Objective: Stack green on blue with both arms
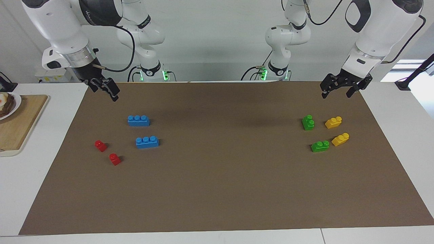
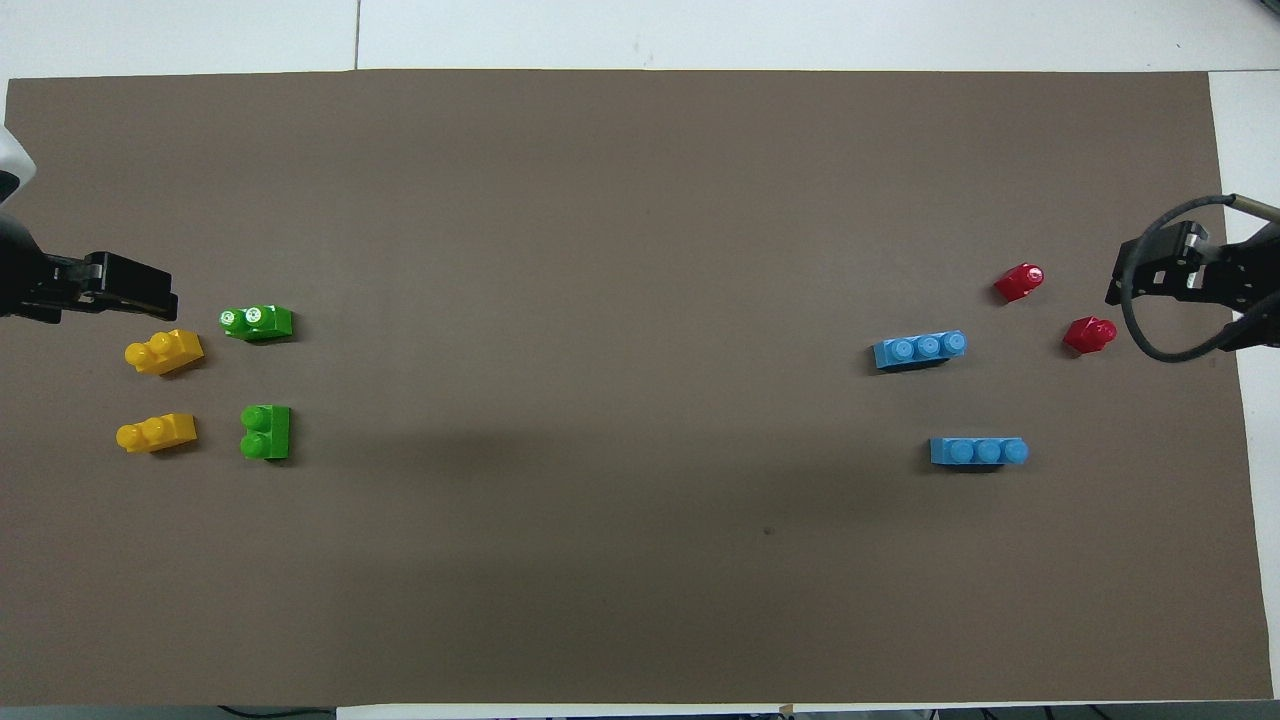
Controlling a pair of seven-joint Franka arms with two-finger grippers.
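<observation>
Two green bricks (image 1: 308,122) (image 1: 320,146) lie on the brown mat at the left arm's end, seen from above as green bricks (image 2: 266,431) (image 2: 257,321). Two blue three-stud bricks (image 1: 138,120) (image 1: 147,142) lie at the right arm's end, also blue bricks (image 2: 979,451) (image 2: 920,349) from above. My left gripper (image 1: 336,95) (image 2: 150,290) hangs open and empty over the mat's edge, apart from the green bricks. My right gripper (image 1: 110,93) (image 2: 1150,280) hangs open and empty over the mat's edge, turned side-on, apart from the blue bricks.
Two yellow bricks (image 1: 333,122) (image 1: 340,139) lie beside the green ones. Two small red bricks (image 1: 100,145) (image 1: 115,159) sit beside the blue ones. A wooden board (image 1: 20,125) with a plate lies off the mat (image 1: 217,189) at the right arm's end.
</observation>
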